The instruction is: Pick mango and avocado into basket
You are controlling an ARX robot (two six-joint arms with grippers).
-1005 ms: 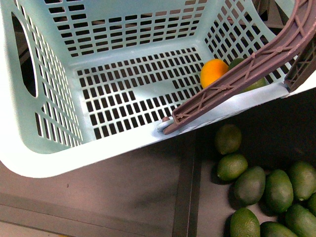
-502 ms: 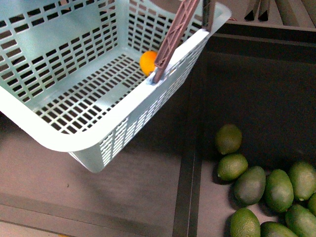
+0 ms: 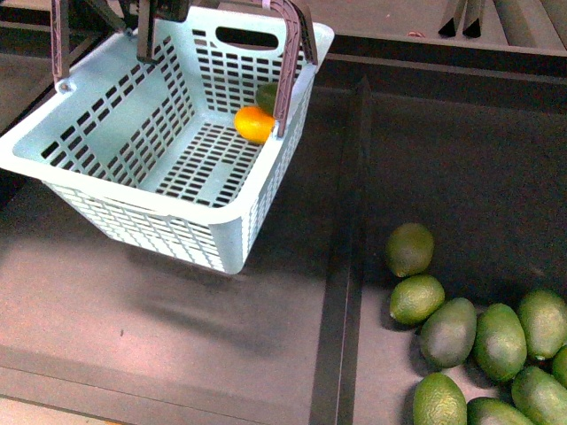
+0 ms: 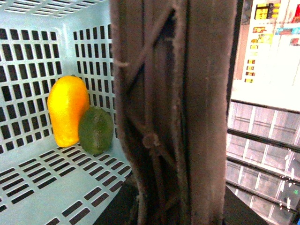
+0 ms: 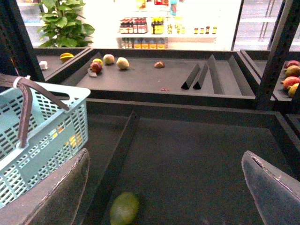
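A light teal basket (image 3: 133,199) hangs tilted above the dark shelf, its brown handle (image 3: 288,53) gripped by the left gripper (image 3: 159,11). Inside, against its far wall, the mango (image 3: 253,124) touches the avocado (image 3: 267,96). Right of the basket lie loose green fruits (image 3: 469,328). The right gripper (image 5: 166,187) is spread wide, empty.

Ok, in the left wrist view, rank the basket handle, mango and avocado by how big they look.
1. Handle, by far the largest, though it sits right against the camera, so nearness inflates it.
2. Mango.
3. Avocado, smaller than the mango it touches.
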